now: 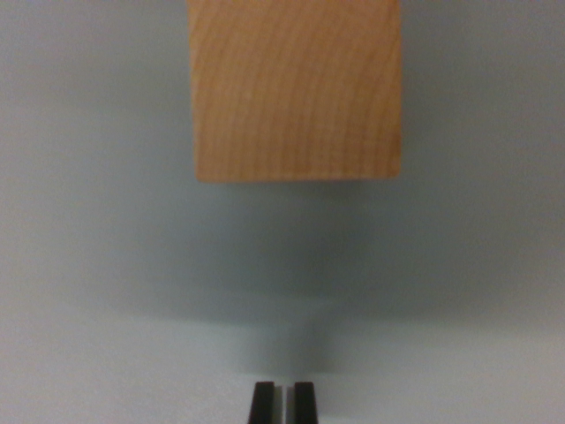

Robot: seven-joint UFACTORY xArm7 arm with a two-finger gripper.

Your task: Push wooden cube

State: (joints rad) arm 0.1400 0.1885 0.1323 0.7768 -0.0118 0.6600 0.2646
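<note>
From my station, the wrist view shows the wooden cube (296, 88) sitting straight ahead of the gripper (282, 402), well clear of its tips and not touching them. The cube fills the upper middle of the picture, its top cut off by the frame edge. I can see curved grain lines across its pale orange-brown face, and its lower corners look slightly rounded — though the whole block is soft and out of focus.

The gripper's two black fingertips (262, 403) poke up from the bottom edge, side by side and upright. They are drawn nearly together, with only a thin pale sliver between them, and they hold nothing.

Between the tips and the cube lies a bare stretch of the light grey-blue tabletop (97, 265). A soft shadow darkens that surface just under the cube's near edge and spreads toward the gripper, fading into a lighter band close to the fingertips.

The cube is lined up roughly with the gripper's centre, reaching a little farther toward the wrist view's right than its left — its near edge runs level across the picture.
</note>
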